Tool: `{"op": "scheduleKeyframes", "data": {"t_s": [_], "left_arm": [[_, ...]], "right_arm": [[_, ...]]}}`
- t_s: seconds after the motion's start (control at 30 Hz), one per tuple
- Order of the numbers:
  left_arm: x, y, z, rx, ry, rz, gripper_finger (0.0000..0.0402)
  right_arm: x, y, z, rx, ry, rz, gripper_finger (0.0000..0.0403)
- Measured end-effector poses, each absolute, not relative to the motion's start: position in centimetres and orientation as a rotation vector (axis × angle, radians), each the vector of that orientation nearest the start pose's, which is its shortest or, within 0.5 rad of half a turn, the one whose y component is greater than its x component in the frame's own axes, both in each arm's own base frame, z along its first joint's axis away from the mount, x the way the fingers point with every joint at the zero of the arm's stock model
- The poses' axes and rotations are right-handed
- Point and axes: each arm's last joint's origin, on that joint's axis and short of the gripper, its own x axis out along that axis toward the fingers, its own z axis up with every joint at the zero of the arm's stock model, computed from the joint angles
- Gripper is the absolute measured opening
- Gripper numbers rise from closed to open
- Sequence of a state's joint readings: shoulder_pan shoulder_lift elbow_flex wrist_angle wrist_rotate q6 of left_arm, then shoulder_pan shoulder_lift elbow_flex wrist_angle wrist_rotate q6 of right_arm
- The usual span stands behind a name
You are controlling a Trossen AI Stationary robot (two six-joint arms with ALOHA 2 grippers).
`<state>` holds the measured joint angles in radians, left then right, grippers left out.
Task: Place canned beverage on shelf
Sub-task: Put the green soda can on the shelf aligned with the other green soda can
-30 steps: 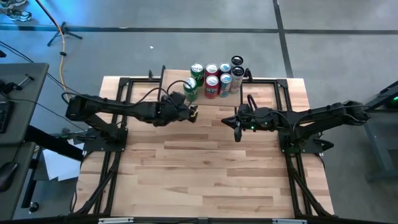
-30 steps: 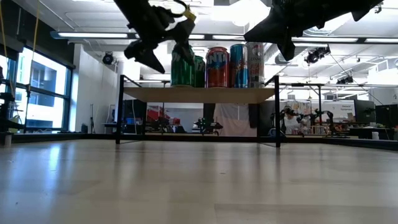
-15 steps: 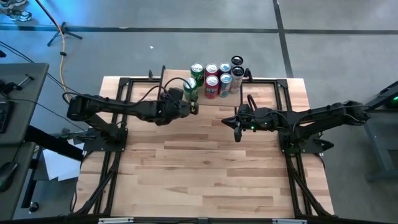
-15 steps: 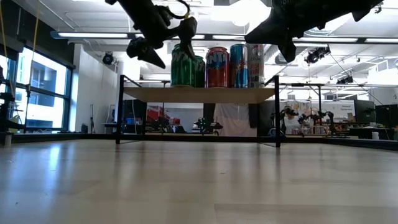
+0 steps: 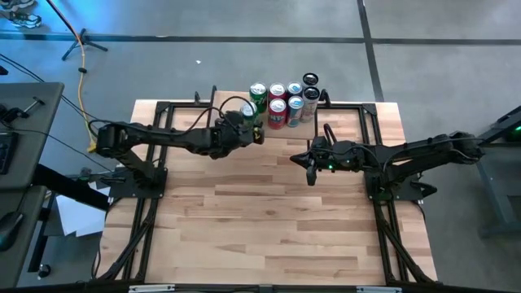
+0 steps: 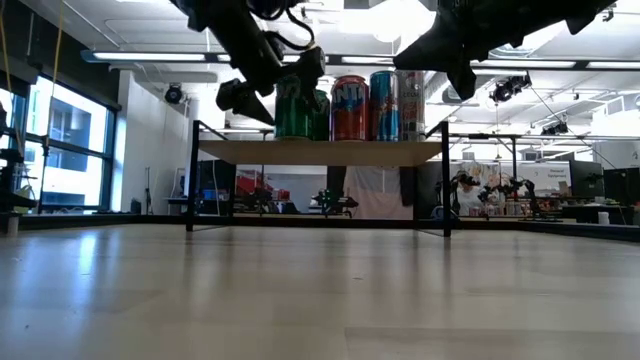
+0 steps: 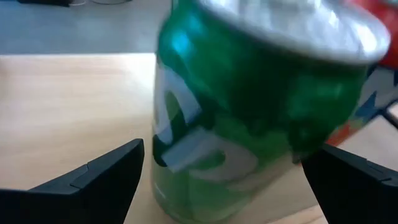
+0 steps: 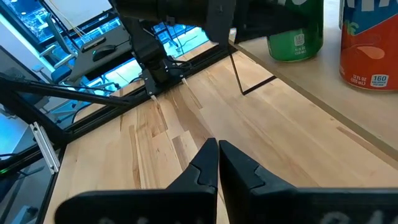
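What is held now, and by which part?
Nothing. The left gripper stands open around the green metal can on the wooden shelf; the right gripper is shut, empty.

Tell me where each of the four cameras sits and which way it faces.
High: overhead, straight down; both arms, table, shelf.
Low: tabletop height, level toward shelf; both arms enter from above.
Left wrist: past open left pincer at green can.
Right wrist: past shut right pincer across the table.
Shared: green can in low and left wrist.

Left pincer [image 5: 256, 135] closer around green can [image 7: 249, 112].
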<state>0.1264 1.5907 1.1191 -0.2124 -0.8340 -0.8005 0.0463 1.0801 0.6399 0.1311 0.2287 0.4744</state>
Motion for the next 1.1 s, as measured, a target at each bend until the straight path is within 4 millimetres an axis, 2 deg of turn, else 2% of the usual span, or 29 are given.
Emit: {"op": "scheduleKeyframes", "data": {"t_s": [0.23,0.53,0.67,0.9,1.1], "left_arm": [[33.5,6.5,25.1,-0.479,0.258,1.122,0.0375],[33.2,7.6,25.1,-0.472,0.250,1.159,0.0297],[33.1,7.9,25.1,-0.469,0.251,1.169,0.0274],[33.3,7.8,25.2,-0.407,0.330,1.089,0.0266],[33.4,6.8,25.4,-0.378,0.385,0.988,0.0264]], "right_arm": [[23.4,0.4,25.7,0.426,0.257,-0.250,0.0000],[23.4,0.4,25.7,0.426,0.258,-0.250,0.0000],[23.4,0.4,25.7,0.427,0.258,-0.250,0.0000],[23.4,0.4,25.7,0.427,0.258,-0.250,0.0000],[23.4,0.4,25.7,0.439,0.256,-0.251,0.0000]]}}
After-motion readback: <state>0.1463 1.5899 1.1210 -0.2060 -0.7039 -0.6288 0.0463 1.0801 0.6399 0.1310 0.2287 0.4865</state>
